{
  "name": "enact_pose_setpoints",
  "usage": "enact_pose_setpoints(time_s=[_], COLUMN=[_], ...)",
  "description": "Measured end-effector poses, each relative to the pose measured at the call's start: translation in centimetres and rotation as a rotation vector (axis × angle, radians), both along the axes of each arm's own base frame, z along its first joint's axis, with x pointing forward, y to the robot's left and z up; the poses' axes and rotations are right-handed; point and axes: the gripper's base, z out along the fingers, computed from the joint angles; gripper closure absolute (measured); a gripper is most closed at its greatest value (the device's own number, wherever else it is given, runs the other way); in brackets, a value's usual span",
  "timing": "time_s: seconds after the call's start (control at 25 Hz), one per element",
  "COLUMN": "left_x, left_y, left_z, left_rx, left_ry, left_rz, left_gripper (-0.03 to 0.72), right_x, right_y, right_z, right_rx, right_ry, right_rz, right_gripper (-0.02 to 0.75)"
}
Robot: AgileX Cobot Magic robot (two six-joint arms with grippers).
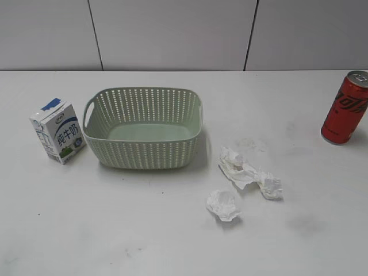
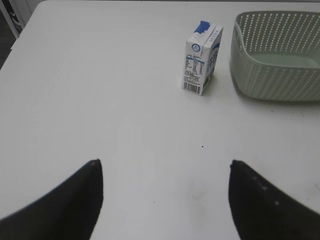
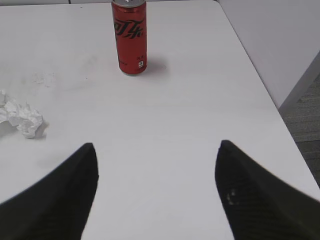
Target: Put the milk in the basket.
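The milk (image 1: 57, 131), a small white carton with a blue top patch and blue characters, stands upright on the white table just left of the basket (image 1: 144, 153). The basket is pale green, perforated and empty. In the left wrist view the milk (image 2: 201, 61) stands ahead and a little right, with the basket (image 2: 270, 80) at the right edge. My left gripper (image 2: 165, 165) is open and empty, well short of the milk. My right gripper (image 3: 156, 146) is open and empty over bare table. Neither gripper shows in the exterior view.
A red soda can (image 1: 344, 108) stands at the far right; it also shows in the right wrist view (image 3: 129, 36). Crumpled white tissues (image 1: 249, 173) (image 1: 223, 204) lie right of and in front of the basket. The table's right edge (image 3: 270, 95) is near the can.
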Motion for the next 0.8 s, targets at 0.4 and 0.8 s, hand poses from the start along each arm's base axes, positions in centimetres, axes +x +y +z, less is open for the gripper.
enact_pose_setpoints(time_s=[0.4, 0.8], left_x=[6.7, 18.8], left_y=[0.4, 0.0], left_z=[3.4, 2.3], left_rx=[-0.028, 0.062], left_ry=[-0.141, 0.126], left_rz=[0.064, 0.006], left_gripper=[0.119, 0.119], right_x=[0.0, 0.0], right_y=[0.0, 0.0], right_z=[0.0, 0.0], right_rx=[0.000, 0.000], right_ry=[0.000, 0.000], right_rz=[0.000, 0.000], right_gripper=[0.154, 0.154])
